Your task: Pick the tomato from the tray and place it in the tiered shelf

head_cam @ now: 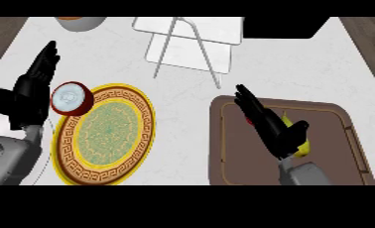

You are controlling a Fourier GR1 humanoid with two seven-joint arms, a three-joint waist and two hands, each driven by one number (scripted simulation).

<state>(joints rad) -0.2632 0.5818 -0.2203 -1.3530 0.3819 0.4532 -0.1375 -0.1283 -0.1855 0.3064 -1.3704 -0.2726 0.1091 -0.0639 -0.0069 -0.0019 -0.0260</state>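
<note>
Head view, looking steeply down on a pale, faintly marbled surface (190,98).

Toward the surface's near right corner lies a brown rectangular tray (234,172) with rounded corners and a thin lighter line inset along its border; its near edge is cut off. The right hand (270,123) hangs over the tray, black, its fingers straight and held together, pointing toward the far left, thumb out to the right; it grips nothing. Just under the fingers shows a small red sliver, the tomato (250,121), mostly hidden by the hand and still on the tray. A yellow object (303,145) peeks out beside the thumb; its shape is too covered to make out.

At the near left sits a round plate (106,135) with a gold rim, a brown band with a key pattern and a pale green patterned centre. A small red can (71,98) with a whitish top overlaps the plate's far left rim.

The left hand (33,85) rests near the left edge, fingers straight and up.

At the far edge stands the tiered shelf (192,41): flat white panels on thin metal rods. Beside it are a dark block (282,26) and a partly cropped round orange-and-white object (79,22).

No writing is readable.
</note>
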